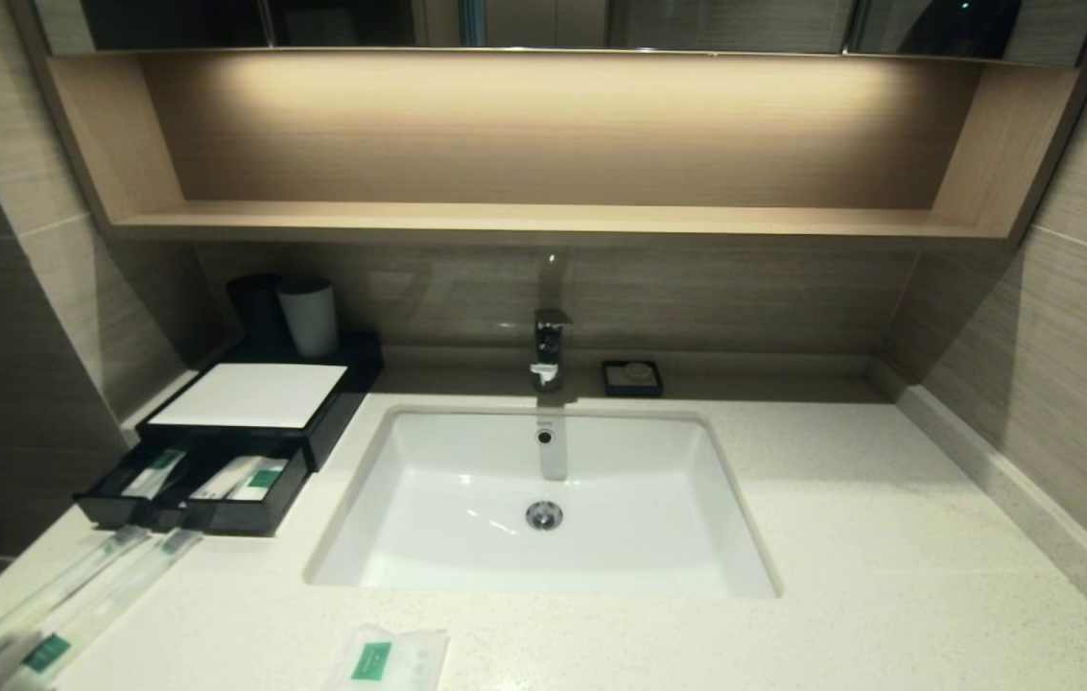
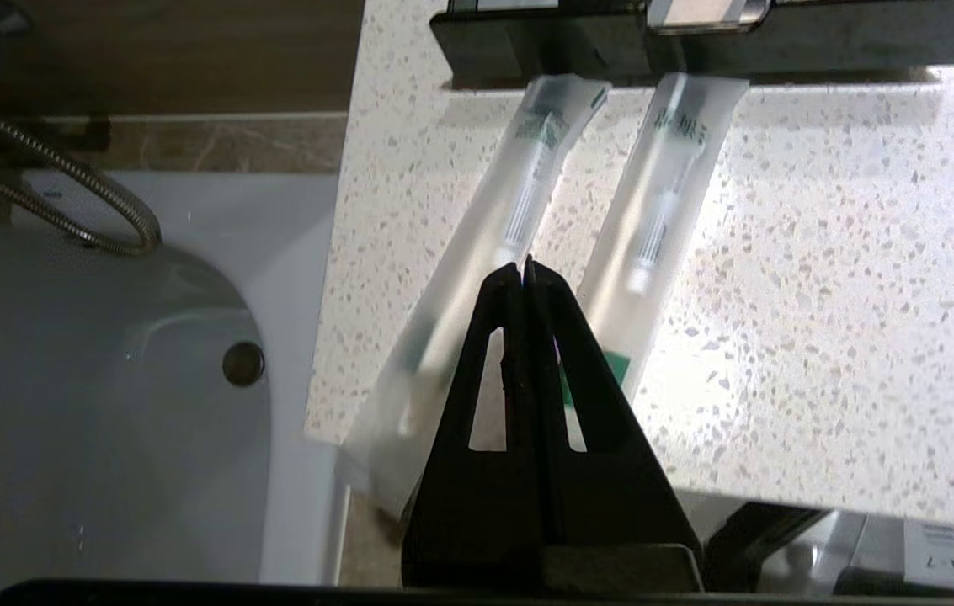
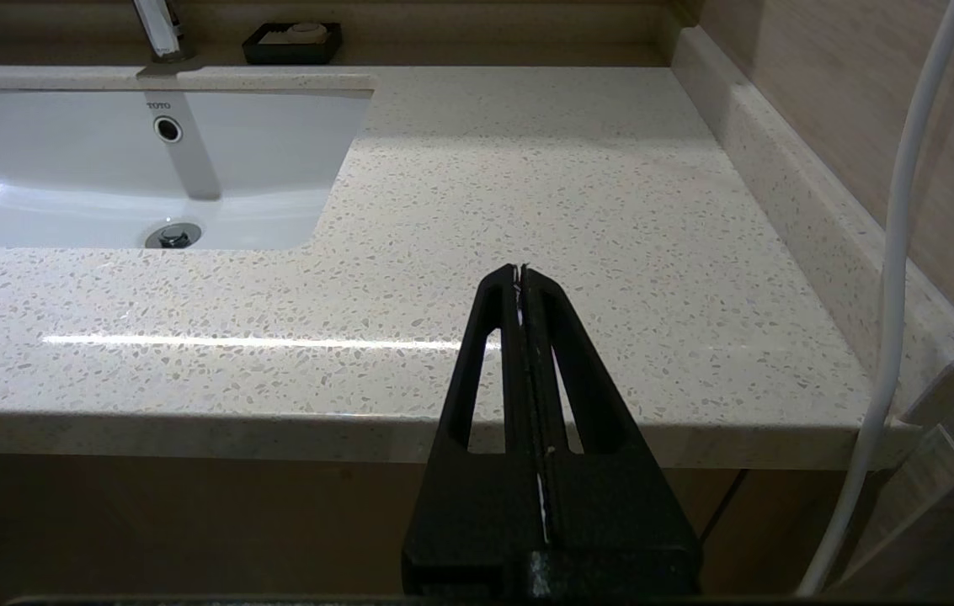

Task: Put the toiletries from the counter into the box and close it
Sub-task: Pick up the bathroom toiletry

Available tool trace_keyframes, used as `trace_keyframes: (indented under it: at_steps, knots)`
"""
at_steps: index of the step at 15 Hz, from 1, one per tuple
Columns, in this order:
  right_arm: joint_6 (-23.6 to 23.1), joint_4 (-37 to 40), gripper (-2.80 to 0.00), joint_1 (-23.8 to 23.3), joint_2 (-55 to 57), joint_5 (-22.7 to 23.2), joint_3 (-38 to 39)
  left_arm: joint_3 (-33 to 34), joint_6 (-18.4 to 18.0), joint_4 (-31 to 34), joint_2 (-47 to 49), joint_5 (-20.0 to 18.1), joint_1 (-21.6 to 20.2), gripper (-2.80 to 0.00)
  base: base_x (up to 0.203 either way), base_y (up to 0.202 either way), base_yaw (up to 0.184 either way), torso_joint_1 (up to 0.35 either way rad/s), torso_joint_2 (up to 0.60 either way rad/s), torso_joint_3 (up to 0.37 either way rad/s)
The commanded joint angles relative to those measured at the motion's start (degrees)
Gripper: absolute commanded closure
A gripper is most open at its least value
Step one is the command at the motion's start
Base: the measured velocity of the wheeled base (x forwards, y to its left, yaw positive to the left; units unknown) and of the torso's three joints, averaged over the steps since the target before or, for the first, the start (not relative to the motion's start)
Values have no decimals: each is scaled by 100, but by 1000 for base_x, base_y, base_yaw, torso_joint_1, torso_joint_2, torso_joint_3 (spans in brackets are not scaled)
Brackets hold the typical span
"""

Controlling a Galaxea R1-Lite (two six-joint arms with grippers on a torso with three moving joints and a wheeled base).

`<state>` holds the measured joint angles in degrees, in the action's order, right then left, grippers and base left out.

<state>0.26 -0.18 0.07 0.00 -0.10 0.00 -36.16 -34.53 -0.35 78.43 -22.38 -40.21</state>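
Counter [image 1: 840,537]: one, cream speckled stone, with one inset white sink [image 1: 543,566] at centre. Box [image 1: 250,395]: one, black with white top panel, at 9 o'clock of the sink, drawer [image 1: 193,499] pulled out toward the front edge. Drawer contents: two or three wrapped packets with green labels, exact count unclear. Two cups [image 1: 308,317] stand behind the box, one dark, one grey. One soap dish [image 1: 632,378] at 12 o'clock of the sink, just right of the tap [image 1: 551,347].

Toothbrushes [image 1: 73,600]: two, clear-wrapped, side by side on the counter at 7 o'clock, tips just short of the drawer front. Sachet [image 1: 388,660]: one, white with green square, at 6 o'clock by the front edge.

Left gripper [image 2: 525,268]: fingers pressed together, holding nothing, above the toothbrushes. Right gripper [image 3: 520,271]: fingers together, empty, parked off the counter's front edge at 5 o'clock.
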Motion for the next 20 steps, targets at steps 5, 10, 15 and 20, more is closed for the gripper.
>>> trace_keyframes:
  at_steps: [5, 10, 15, 20]
  knots:
    - [0, 1, 0, 1, 0, 1, 9, -778, -1045, 1177, 444, -137, -277, 0, 0, 0, 0, 0, 0, 0]
    - [0, 1, 0, 1, 0, 1, 9, -1055, -1287, 1846, 960, -135, -259, 0, 0, 0, 0, 0, 0, 0]
    - [0, 1, 0, 1, 0, 1, 9, -934, -1541, 2155, 1063, -119, -216, 0, 0, 0, 0, 0, 0, 0]
    - [0, 0, 0, 1, 0, 1, 0, -928, -1959, 2461, 1086, 32, -171, 0, 0, 0, 0, 0, 0, 0]
